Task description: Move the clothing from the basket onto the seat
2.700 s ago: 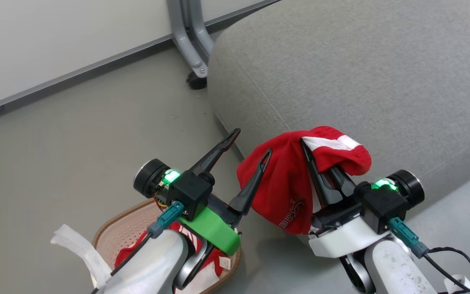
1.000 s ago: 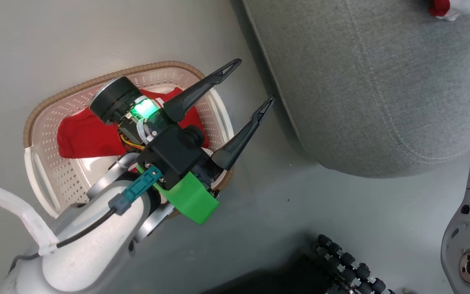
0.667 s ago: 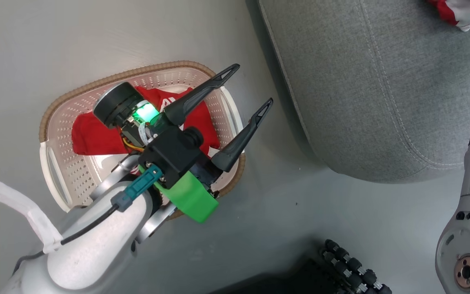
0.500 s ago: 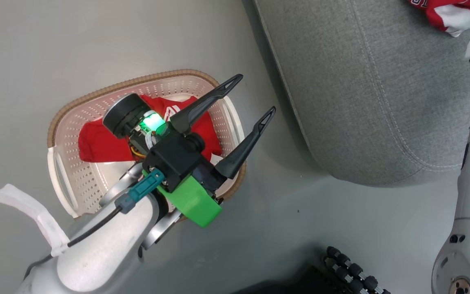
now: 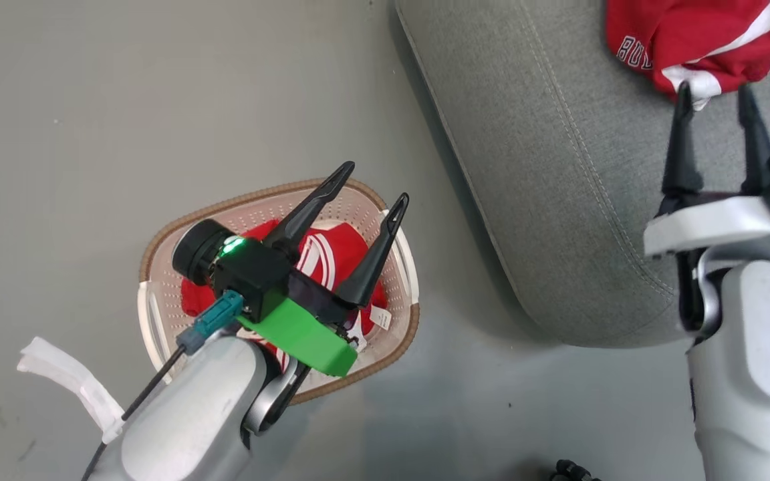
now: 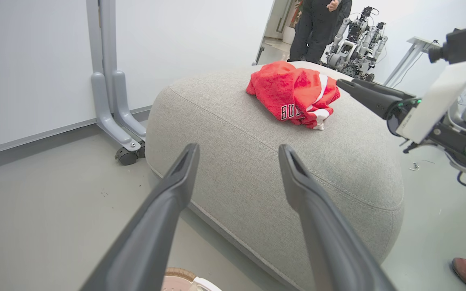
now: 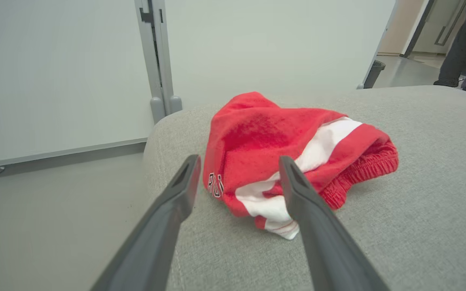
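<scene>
Clothing (image 5: 686,37) lies in two places. Grey seat (image 5: 559,167) fills the upper right of the head view, with one red piece crumpled at the top edge. Basket (image 5: 258,212) sits on the floor at lower centre, holding the second piece (image 5: 331,250). Left pincer (image 5: 375,182) hovers above the basket, spread wide and empty. Right pincer (image 5: 714,89) also stands wide, gripping nothing, its tips at the edge of the seat's piece.

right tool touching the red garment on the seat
Cannot tell. In the right wrist view the right tool frames the red garment on the seat; in the left wrist view its tip sits at the garment's edge, no plain gap.
</scene>
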Controlling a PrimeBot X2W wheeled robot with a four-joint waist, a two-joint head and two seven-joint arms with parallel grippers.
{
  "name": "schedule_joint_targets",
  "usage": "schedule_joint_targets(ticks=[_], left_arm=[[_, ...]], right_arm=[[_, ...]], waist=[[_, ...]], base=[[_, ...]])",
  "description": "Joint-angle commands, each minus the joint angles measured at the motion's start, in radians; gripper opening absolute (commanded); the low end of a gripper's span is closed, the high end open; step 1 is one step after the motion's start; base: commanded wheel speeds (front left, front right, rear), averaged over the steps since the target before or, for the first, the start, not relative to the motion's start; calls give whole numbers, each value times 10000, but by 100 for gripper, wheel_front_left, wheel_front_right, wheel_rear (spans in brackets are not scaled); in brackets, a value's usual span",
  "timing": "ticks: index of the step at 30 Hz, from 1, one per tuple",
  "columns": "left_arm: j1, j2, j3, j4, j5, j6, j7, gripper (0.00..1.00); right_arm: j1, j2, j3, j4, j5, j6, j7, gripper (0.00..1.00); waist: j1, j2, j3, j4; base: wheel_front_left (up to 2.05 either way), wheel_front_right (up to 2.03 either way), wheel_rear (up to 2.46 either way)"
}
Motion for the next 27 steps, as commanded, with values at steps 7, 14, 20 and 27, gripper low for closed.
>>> schedule_joint_targets(ticks=[7,14,20,27], left_arm=[[850,-470,689,973,-478,237,-339,100],[1818,-894,1832,1585,-299,357,-372,100],[3215,-1310,3442,1448,450,540,-375,100],[5032,-1931,5387,505,1655,428,-364,100]], right_arm=[[1230,-21,1548,-379,39,-6,-31,100],[2147,-24,2747,-807,174,-6,-31,100],[2930,-24,3346,-943,130,-6,-31,100],[3987,-20,3250,-1454,-31,-6,-29,100]], waist=[[0,0,-1751,1162],[0,0,-2967,1845],[0,0,-3962,2145],[0,0,-4858,2353]], base=[[0,0,0],[0,0,0],[0,0,0],[0,0,0]])
